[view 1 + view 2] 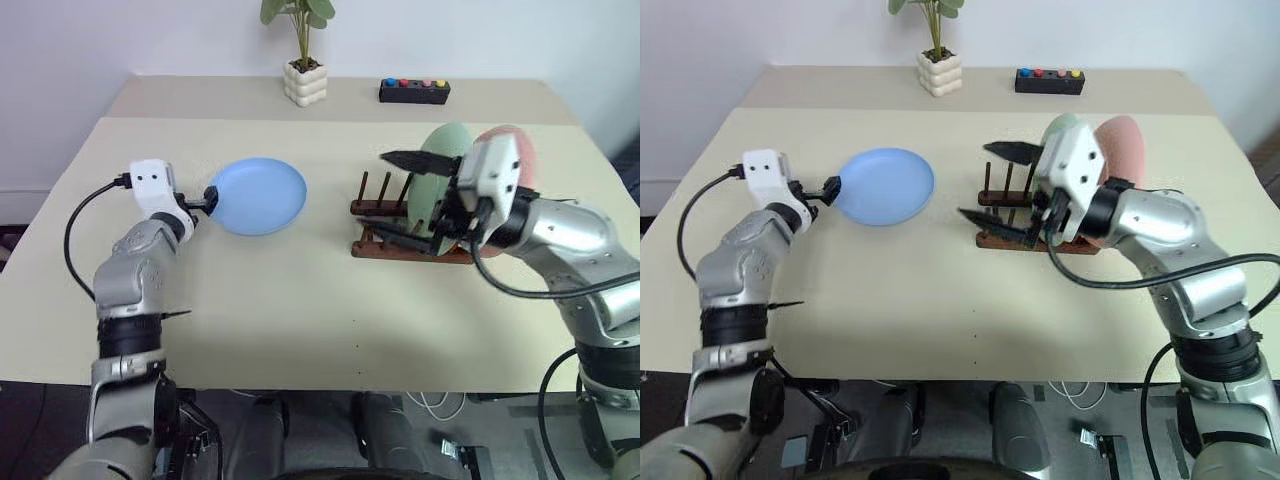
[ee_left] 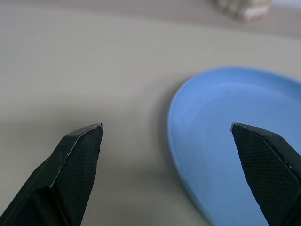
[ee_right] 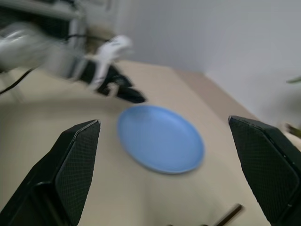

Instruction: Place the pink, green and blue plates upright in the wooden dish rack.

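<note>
Left eye view shows green plate [image 1: 437, 170] racked; wrist views show both pincers spread wide toward blue plate [image 2: 235, 141].

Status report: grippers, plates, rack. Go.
Left gripper open at blue plate rim, plate flat on table. Right gripper open, empty, over wooden dish rack. Green plate, pink plate racked upright.

Light: bright, even — soft shadows on the table [image 1: 300, 300]
Blur: right wrist view smeared — upper left worst
</note>
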`<state>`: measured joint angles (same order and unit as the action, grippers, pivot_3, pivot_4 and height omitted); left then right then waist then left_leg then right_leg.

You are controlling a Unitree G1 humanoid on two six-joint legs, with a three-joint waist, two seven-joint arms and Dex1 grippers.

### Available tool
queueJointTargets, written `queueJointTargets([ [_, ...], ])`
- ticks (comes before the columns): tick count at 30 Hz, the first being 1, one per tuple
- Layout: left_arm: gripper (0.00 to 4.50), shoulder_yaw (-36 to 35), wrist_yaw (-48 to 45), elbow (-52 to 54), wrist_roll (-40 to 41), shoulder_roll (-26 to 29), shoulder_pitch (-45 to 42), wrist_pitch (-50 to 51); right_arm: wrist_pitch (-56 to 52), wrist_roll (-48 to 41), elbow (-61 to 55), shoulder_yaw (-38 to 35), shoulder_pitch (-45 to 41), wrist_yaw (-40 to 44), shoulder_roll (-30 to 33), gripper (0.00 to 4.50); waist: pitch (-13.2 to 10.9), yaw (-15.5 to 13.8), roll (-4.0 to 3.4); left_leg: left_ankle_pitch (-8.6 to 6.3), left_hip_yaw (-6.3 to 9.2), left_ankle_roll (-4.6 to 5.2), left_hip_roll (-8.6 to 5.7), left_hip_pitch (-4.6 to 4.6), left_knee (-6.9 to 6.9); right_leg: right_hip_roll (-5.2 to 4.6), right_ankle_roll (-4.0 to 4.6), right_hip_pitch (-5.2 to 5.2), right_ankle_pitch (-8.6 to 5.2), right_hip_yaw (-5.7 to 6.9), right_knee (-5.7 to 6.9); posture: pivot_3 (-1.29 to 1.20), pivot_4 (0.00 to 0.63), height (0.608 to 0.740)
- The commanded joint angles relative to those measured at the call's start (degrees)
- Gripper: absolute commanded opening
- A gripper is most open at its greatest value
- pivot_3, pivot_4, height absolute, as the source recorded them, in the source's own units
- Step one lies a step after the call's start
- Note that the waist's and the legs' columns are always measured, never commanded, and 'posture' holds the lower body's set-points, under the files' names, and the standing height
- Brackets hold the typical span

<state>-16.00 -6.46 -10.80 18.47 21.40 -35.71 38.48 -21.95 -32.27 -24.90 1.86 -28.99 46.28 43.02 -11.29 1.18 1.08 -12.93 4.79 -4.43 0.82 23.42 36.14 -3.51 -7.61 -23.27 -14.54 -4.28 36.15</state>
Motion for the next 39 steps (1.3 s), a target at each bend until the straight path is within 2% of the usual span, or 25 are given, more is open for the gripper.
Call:
queueJointTargets([
  [1, 4.5, 0.61, 1.61, -9.31, -2.73, 1.92, -7.16, 0.79, 3.31, 2.22, -0.15, 0.11, -0.11, 1.66, -1.34, 4.43, 0.0, -0.19, 0.01, 0.0, 0.0, 0.0, 0.0, -0.01, -0.01, 0.01, 0.0, 0.0, 0.0, 0.01, 0.01, 0.0, 0.15, 0.73],
  [6, 4.5, 3.24, 0.69, -22.25, -5.7, 2.6, -14.35, 1.0, 3.88, 3.82, -0.24, -0.26, 0.88, 1.79, -2.66, 4.43, 0.0, -0.19, 0.01, 0.0, 0.04, 0.0, 0.0, 0.0, -0.03, 0.01, 0.0, -0.01, 0.0, 0.04, 0.02, 0.0, 0.15, 0.73],
  [11, 4.5, 3.86, -1.81, -26.9, -5.63, 1.4, -16.8, -0.39, 3.58, 4.26, -1.08, -1.05, 2.21, 1.4, -3.14, 4.43, 0.0, -0.17, 0.01, 0.0, 0.03, -0.01, 0.0, 0.0, -0.08, 0.0, -0.01, -0.03, 0.0, 0.05, 0.03, 0.0, 0.15, 0.73],
  [14, 3.67, 4.5, -3.05, -27.2, -5.86, 0.89, -16.93, -0.84, 3.51, 4.62, -1.36, -1.02, 2.64, 0.96, -3.39, 4.5, 0.0, -0.24, 0.01, 0.01, 0.04, -0.01, 0.0, -0.01, -0.06, 0.0, 0.0, -0.03, 0.0, 0.05, 0.06, 0.0, 0.15, 0.73],
  [21, 0.05, 3.48, -2.11, -25.73, -5.98, 0.77, -15.91, -1.83, 3.43, 5.3, -1.15, -0.74, 2.67, 0.83, -3.91, 4.5, 0.0, -0.21, 0.01, 0.01, 0.04, -0.01, 0.0, 0.0, -0.05, 0.0, -0.01, -0.03, 0.0, 0.05, 0.06, 0.0, 0.15, 0.73],
  [27, 0.05, 1.49, -1.78, -19.06, -4.36, -0.13, -14.11, -5.59, 5.79, 11.14, 0.81, 1.41, 1.79, 0.26, -3.87, 4.5, 0.01, -0.18, 0.01, 0.01, 0.04, -0.01, 0.0, -0.02, -0.05, 0.0, -0.01, -0.01, 0.0, 0.05, 0.06, 0.0, 0.15, 0.73],
  [32, 0.05, -0.58, -0.67, 3.11, -0.94, -5.35, -9.79, -15.09, 12.04, 22.34, 4.76, 5.73, -1.08, -2.0, -4.53, 4.5, -0.01, -0.36, 0.03, 0.02, 0.02, -0.04, 0.0, 0.03, -0.04, -0.04, 0.0, -0.06, 0.01, 0.04, 0.06, 0.0, 0.15, 0.73],
  [35, 0.05, 2.61, 0.47, 13.82, -2.68, -6.92, -7.6, -15.4, 18.79, 31.4, 7.84, 10.0, -4.13, -4.89, -6.25, 4.5, 0.0, -0.27, 0.02, 0.03, 0.02, -0.06, 0.0, 0.03, -0.06, -0.03, 0.0, -0.07, 0.01, 0.04, 0.06, 0.0, 0.15, 0.73],
  [39, 0.05, 3.24, 4.26, 21.64, -2.48, -9.05, -6.64, -11.67, 24.86, 39.4, 11.48, 13.38, -6.92, -8.42, -9.3, 4.5, 0.0, -0.25, 0.02, 0.04, 0.01, -0.07, 0.0, 0.0, -0.06, -0.03, 0.0, -0.05, 0.01, 0.03, 0.06, 0.0, 0.15, 0.73],
])
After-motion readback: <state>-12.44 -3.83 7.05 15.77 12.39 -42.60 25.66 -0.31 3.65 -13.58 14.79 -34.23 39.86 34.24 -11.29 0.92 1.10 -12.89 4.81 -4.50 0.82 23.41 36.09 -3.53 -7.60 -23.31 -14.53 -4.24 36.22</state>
